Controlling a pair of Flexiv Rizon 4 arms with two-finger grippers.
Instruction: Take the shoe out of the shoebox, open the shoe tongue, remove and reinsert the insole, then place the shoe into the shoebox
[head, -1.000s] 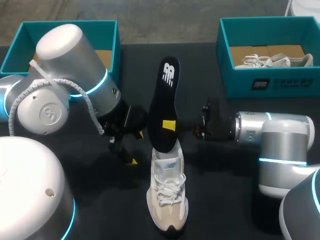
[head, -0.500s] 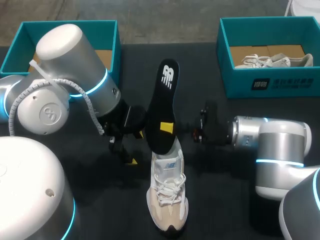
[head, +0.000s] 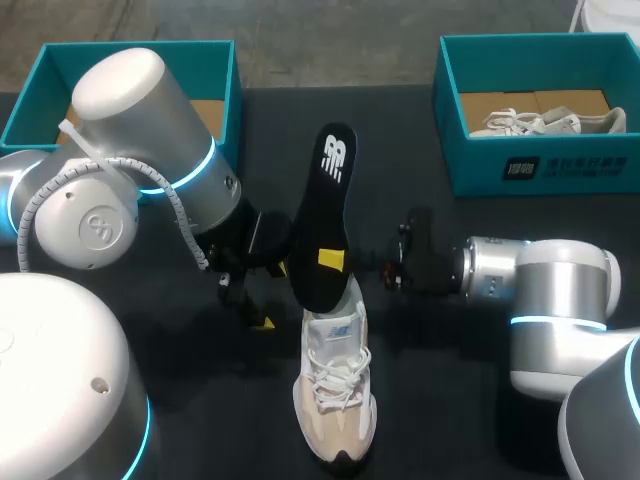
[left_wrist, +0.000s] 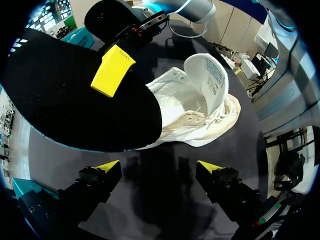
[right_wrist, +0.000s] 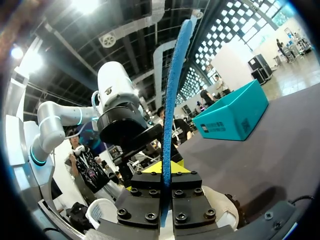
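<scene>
A white and beige sneaker (head: 335, 390) stands on the black table, toe toward me. A long black insole (head: 325, 200) stands tilted over its heel, its lower end still outside the shoe's opening. My right gripper (head: 332, 259) comes in from the right and is shut on the insole's lower part; in the right wrist view the insole (right_wrist: 172, 100) shows edge-on between that gripper's (right_wrist: 165, 175) closed fingers. My left gripper (head: 255, 300) hangs open just left of the shoe. In the left wrist view the left gripper (left_wrist: 159, 167) holds nothing, with the shoe (left_wrist: 200, 110) and insole (left_wrist: 75, 100) ahead of it.
A teal shoebox (head: 215, 60) stands at the back left behind my left arm. A second teal shoebox (head: 530, 165) at the back right holds another white shoe (head: 540, 122). Bare black table lies left and right of the sneaker.
My right gripper has shifted slightly left and toward me with the insole, sinking it a little lower toward the shoe. The left arm and the shoe have stayed put.
</scene>
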